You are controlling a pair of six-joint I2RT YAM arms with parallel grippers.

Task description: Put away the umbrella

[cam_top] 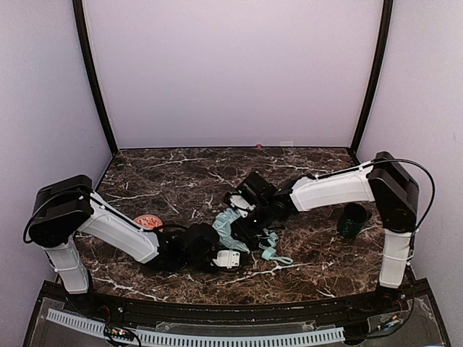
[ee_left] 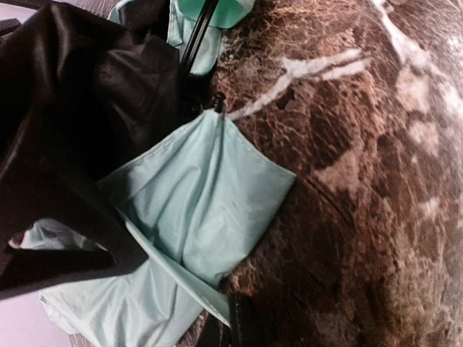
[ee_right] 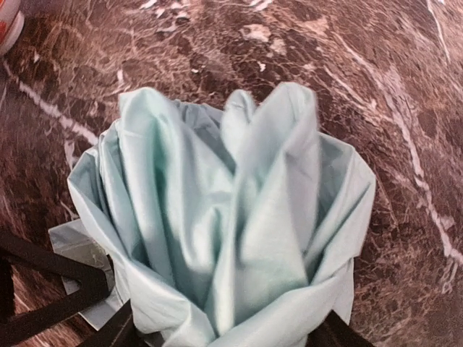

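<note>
Bunching umbrella [ee_right: 231,217] fabric mostly hides the right claw [ee_right: 226,334].

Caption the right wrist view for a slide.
Pale mint umbrella fabric bunched in the right pincer, above the dark marble table.
</note>
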